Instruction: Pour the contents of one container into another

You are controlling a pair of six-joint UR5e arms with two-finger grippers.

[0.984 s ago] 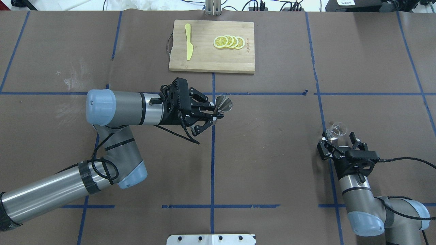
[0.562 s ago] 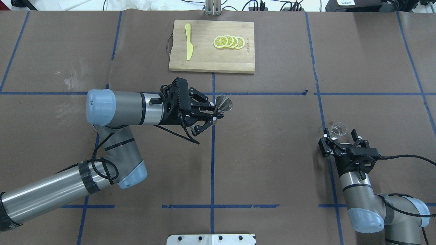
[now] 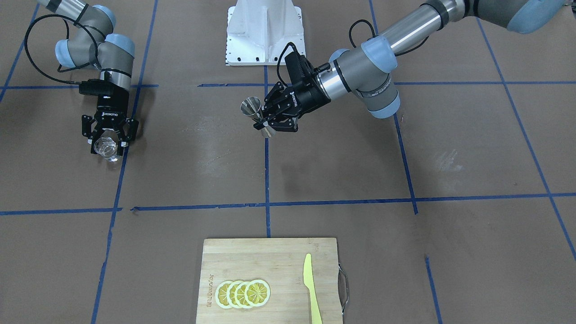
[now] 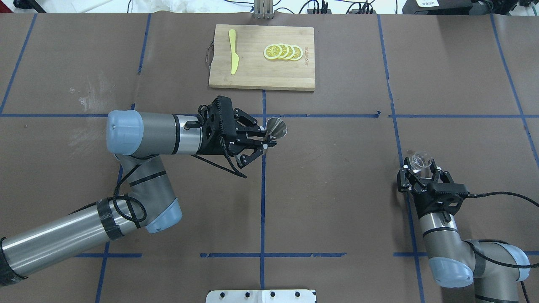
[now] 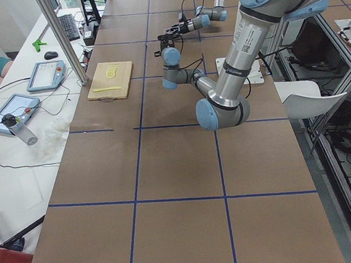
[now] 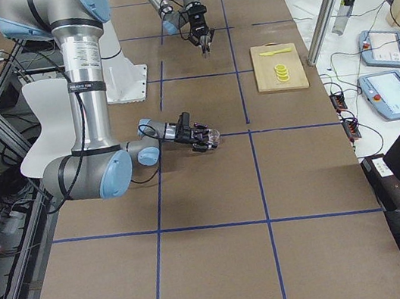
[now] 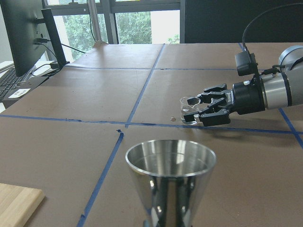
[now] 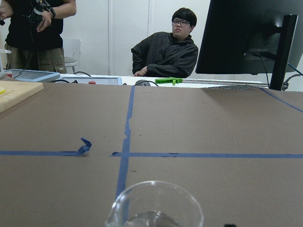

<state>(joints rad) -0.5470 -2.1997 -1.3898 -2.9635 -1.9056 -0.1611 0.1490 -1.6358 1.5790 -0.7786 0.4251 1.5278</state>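
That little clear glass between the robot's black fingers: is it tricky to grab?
Probably fragile and slippery: the glass beaker looks thin, clear and smooth, so the right gripper, straddling it, should squeeze gently. It seems light, with little liquid visible, so a sideways nudge might slide or tip it.

Robotics lab. Large table under brown paper (image 4: 337,168), gridded with blue tape lines (image 4: 262,189). Silver robot arms with pale-blue joint caps (image 4: 143,133), mounted at white metal base (image 3: 264,36). Aluminium frame posts (image 5: 60,37) along table edge. Grey touchscreen pendants with red buttons (image 6: 381,50) and loose cables on white side bench (image 5: 19,184). Black flat monitor (image 8: 251,38); seated person in black jacket (image 8: 165,52).
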